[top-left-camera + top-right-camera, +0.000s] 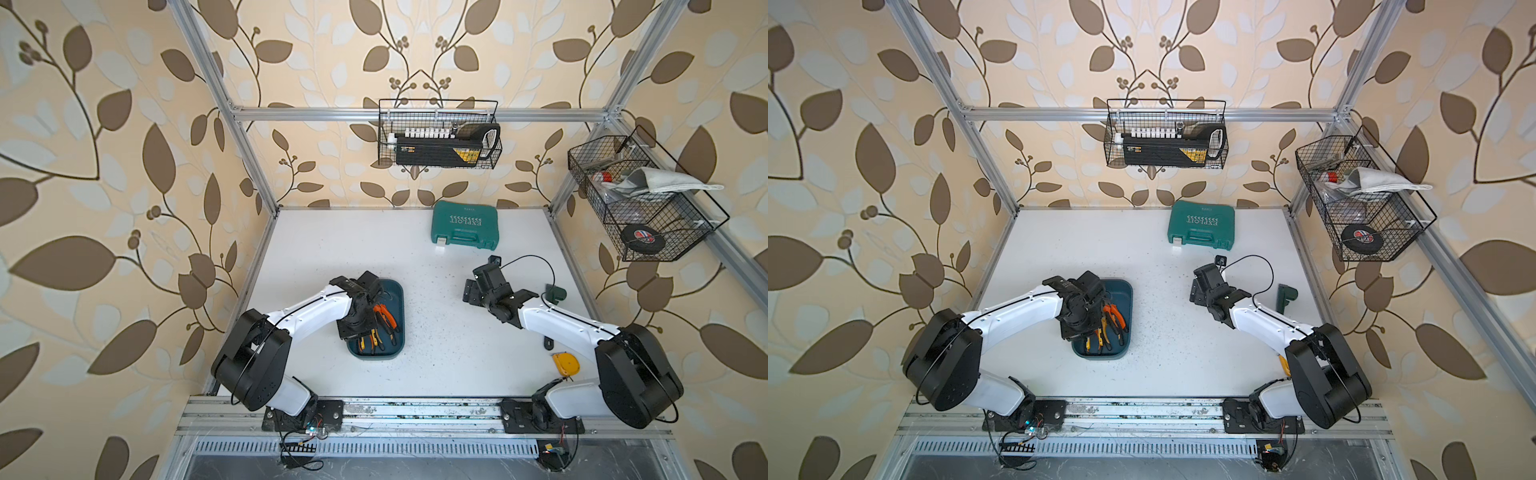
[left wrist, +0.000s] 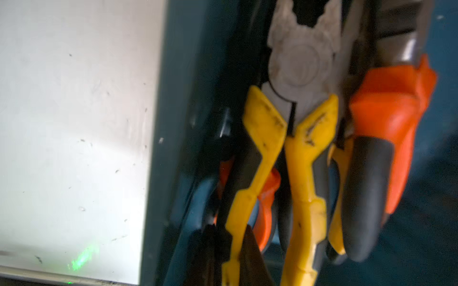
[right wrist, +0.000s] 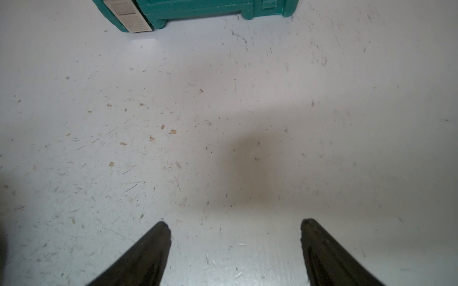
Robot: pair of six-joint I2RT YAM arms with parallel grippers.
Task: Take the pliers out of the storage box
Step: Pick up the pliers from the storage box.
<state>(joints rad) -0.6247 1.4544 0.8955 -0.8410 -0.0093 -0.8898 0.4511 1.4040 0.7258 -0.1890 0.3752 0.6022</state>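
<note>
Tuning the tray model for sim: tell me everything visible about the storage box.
The storage box is a shallow, dark teal-blue tray, smooth plastic by its look, a rounded rectangle with low walls. It lies flat on the white table, long side running away from the robot. The pliers lie bunched toward its near end; the visible far end is bare. The left end effector reaches down inside, apparently shut on a yellow handle.

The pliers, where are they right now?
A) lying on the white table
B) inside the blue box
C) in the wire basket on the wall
B: in a top view the pliers lie bunched together inside the walls of the storage box.
</note>
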